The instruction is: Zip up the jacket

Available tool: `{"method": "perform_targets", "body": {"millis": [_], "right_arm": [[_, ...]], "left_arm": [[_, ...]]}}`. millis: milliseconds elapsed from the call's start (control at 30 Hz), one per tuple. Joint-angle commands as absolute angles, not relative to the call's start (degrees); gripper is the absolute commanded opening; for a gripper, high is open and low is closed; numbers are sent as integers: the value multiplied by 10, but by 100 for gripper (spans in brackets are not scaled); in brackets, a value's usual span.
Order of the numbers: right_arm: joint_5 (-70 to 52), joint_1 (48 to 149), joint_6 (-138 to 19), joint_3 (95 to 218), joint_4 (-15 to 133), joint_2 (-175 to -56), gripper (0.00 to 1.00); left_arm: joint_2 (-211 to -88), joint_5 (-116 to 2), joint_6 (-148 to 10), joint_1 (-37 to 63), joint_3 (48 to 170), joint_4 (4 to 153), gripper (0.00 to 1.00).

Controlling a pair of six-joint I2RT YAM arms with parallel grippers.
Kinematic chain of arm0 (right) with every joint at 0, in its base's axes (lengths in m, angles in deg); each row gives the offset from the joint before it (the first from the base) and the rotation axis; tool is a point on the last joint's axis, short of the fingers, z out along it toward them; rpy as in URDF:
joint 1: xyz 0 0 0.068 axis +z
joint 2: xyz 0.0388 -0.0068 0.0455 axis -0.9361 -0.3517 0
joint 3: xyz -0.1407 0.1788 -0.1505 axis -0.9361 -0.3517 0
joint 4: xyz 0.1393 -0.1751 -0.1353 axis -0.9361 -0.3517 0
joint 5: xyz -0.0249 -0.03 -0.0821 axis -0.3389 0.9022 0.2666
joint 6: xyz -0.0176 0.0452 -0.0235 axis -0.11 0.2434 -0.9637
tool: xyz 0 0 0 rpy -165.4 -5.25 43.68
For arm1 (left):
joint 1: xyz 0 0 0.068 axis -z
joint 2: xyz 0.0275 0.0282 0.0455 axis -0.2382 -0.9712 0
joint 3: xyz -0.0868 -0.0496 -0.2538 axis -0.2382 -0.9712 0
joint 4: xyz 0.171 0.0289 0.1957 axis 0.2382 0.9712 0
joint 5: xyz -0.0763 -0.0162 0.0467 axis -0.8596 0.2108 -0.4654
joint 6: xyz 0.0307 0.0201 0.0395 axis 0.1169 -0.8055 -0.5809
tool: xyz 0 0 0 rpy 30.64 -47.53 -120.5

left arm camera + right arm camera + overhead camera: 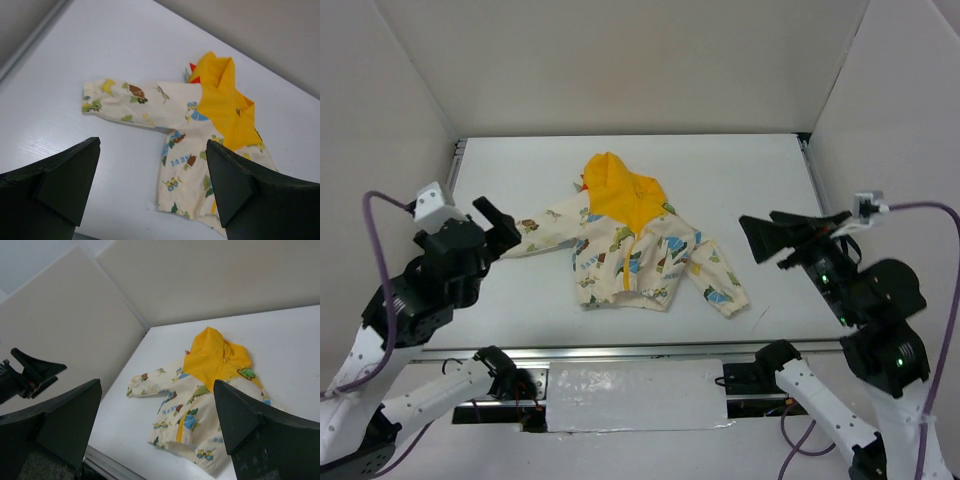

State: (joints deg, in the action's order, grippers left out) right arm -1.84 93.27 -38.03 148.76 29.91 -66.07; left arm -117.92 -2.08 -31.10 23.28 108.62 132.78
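the jacket (638, 252) lies flat near the middle of the white table (520, 290), front up. its yellow hood (620, 192) points to the far wall and both sleeves are spread to the sides. a yellow zipper strip (632, 260) runs down the front; whether it is closed i cannot tell. the left gripper (498, 225) hangs near the end of the sleeve on its side, jaws wide apart, holding nothing. the right gripper (775, 235) hangs beside the other sleeve, apart from it, jaws also wide and empty. neither of the 2 touches the cloth.
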Motion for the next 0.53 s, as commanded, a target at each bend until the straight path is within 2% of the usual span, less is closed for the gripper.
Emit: {"method": "perform_targets", "body": {"millis": [0, 233, 500], "right_arm": [[-11, 936, -369, 1462, 209, -611, 100], [60, 936, -394, 1523, 60, -552, 100], [96, 936, -393, 1496, 61, -530, 100]], "left_arm": [[-1128, 75, -357, 230, 1095, 1382, 99], [-1032, 53, -385, 230, 1067, 1405, 99], [-1026, 36, -376, 230, 1047, 1424, 99]]}}
